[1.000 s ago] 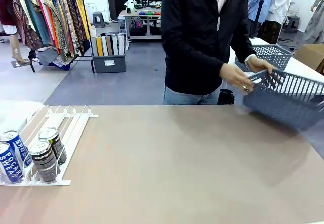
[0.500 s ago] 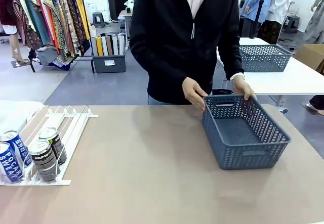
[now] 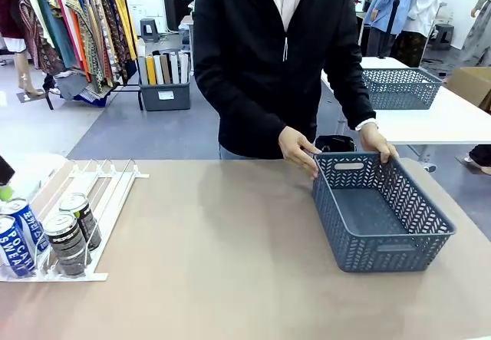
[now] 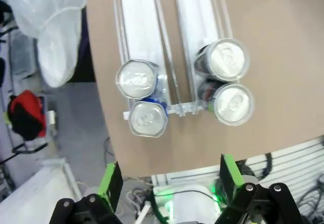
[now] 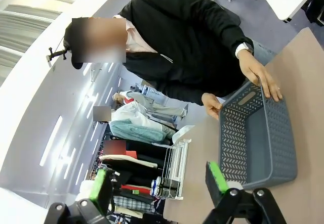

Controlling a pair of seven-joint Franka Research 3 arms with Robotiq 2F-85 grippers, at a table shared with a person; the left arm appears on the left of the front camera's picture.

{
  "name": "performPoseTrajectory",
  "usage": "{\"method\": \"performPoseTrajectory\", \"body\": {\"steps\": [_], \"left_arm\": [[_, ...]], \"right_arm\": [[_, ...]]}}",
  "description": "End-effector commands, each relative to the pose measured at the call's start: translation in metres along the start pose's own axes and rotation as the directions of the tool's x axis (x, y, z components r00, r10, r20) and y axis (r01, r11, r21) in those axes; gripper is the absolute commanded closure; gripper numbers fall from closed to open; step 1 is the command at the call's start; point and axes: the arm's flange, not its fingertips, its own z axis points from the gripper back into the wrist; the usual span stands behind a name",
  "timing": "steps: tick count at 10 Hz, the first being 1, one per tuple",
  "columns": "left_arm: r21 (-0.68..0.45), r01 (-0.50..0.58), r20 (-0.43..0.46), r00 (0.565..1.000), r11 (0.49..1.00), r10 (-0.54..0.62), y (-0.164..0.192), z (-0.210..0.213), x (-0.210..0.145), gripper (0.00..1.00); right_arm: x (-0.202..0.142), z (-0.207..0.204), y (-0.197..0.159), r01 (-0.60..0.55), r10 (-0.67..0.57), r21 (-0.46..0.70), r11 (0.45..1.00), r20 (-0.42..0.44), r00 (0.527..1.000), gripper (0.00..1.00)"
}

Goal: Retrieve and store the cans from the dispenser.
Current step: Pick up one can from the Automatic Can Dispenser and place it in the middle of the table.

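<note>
Basket (image 3: 391,252) has shifted slightly right; cans (image 3: 69,242) unmoved in dispenser (image 3: 107,202).

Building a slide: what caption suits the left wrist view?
Open left gripper above four cans queued in two lanes at the stopper end of the white dispenser.

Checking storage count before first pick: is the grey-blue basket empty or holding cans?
Empty. Bare floor shows inside the basket in the front view; all four cans stand in the dispenser.
</note>
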Motion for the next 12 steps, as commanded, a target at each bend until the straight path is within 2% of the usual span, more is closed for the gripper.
{"method": "performPoseTrajectory", "body": {"steps": [1,3,4,6,8,10,12], "left_arm": [[-0.077,-0.012,0.025,1.0,0.997,0.014,0.009,0.007,-0.005,0.0],[-0.077,-0.012,0.025,1.0,0.997,0.014,0.009,0.007,-0.005,0.0],[-0.034,0.005,0.007,1.0,0.999,-0.005,0.001,0.001,0.001,0.0],[-0.029,-0.09,-0.081,0.993,0.996,0.087,0.012,-0.033,0.0,0.0],[-0.059,-0.179,-0.104,0.979,0.982,0.173,0.02,-0.049,-0.001,0.0],[-0.074,-0.237,-0.172,0.96,0.969,0.222,0.026,-0.075,0.007,0.0],[-0.042,-0.291,-0.252,0.929,0.956,0.272,0.031,-0.103,0.016,0.0]], "right_arm": [[0.005,-0.001,0.002,-0.029,0.028,0.021,0.999,0.014,1.0,0.0],[0.005,-0.001,0.002,-0.029,0.028,0.021,0.999,0.014,1.0,0.0],[0.005,-0.001,0.002,-0.029,0.028,0.021,0.999,0.014,1.0,0.0],[0.005,-0.001,0.002,-0.029,0.028,0.021,0.999,0.014,1.0,0.0],[0.005,-0.001,0.002,-0.029,0.028,0.021,0.999,0.014,1.0,0.0],[0.005,-0.001,0.002,-0.029,0.028,0.021,0.999,0.014,1.0,0.0],[0.005,-0.001,0.002,-0.029,0.028,0.021,0.999,0.014,1.0,0.0]]}}
